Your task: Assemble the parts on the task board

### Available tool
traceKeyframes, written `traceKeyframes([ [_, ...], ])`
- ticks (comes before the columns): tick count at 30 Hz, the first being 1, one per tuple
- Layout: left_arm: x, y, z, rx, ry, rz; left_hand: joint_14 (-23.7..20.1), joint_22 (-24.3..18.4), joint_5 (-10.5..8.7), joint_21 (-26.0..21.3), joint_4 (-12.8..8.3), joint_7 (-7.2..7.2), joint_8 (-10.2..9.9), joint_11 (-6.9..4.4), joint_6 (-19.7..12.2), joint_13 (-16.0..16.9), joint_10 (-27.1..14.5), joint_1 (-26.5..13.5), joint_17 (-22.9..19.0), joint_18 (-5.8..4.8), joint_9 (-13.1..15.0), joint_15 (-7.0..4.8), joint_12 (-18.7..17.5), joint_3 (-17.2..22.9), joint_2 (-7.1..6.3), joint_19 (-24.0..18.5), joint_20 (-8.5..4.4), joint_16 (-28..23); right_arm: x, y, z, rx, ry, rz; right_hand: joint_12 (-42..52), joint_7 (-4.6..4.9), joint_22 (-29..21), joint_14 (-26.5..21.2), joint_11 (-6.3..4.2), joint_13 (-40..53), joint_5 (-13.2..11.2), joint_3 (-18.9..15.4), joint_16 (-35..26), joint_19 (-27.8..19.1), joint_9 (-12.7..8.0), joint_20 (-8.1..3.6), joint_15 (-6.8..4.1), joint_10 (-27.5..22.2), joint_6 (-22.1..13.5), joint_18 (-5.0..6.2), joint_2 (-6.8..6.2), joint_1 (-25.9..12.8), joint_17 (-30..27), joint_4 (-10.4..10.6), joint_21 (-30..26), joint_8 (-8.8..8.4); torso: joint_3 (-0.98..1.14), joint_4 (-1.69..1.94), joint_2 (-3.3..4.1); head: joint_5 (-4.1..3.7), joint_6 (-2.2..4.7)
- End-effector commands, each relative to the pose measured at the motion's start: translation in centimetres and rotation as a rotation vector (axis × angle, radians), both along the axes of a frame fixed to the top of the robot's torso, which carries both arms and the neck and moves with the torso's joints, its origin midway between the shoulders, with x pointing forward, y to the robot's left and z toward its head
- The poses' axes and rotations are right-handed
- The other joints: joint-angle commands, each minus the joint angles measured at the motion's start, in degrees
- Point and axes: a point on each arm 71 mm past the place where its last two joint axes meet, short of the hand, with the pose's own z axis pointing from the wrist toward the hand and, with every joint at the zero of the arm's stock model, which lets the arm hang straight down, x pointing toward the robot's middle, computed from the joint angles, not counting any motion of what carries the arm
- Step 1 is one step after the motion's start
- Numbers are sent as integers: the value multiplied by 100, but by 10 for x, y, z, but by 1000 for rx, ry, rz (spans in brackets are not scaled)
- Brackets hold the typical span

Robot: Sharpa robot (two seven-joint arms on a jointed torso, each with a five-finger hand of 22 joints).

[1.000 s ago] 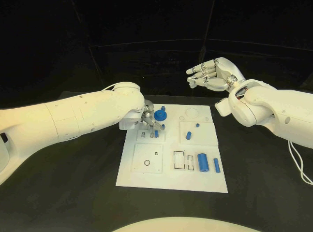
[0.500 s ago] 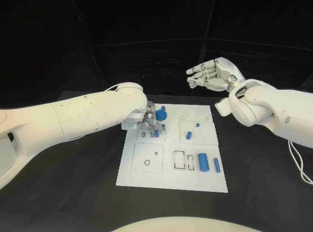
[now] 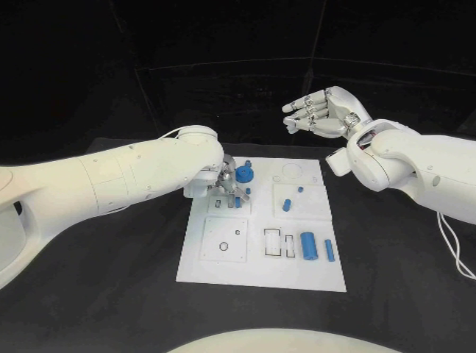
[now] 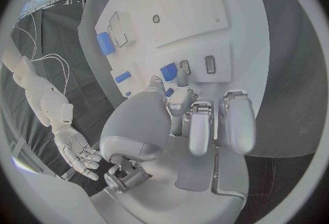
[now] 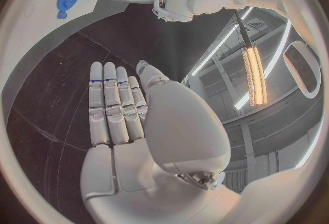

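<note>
Early on, I'd say: several parts [image 3: 310, 244] lie loose on the task board [image 3: 261, 276]; left hand [image 3: 225, 185] pinches a small blue part, right hand [image 3: 321, 112] raised, holding nothing, fingers apart

You are seeing the task board [image 3: 261, 272] lying mid-bench [image 3: 89, 294], with the left robot hand [image 3: 225, 188] sitting over its far-left part and the right robot hand [image 3: 321, 114] hanging beyond its far edge, well apart.
</note>
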Motion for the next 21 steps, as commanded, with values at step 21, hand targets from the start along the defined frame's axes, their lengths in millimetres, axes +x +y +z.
traceKeyframes([
  [21,-2,-5,-1,-36,15,-12,615,-10,-7,11,-560,-27,95,-6,-147,-43,-80,858,1508,-94,150,-32,-45,444,377,80,-14,18,1,2,1,2,6,14,-37,6,-20,-1,16,-5,57,54,-46,0,-3,58,30,-43,-42,6,5,-55,-21,2,-61,-36,3,6,2,-14,-41],
])
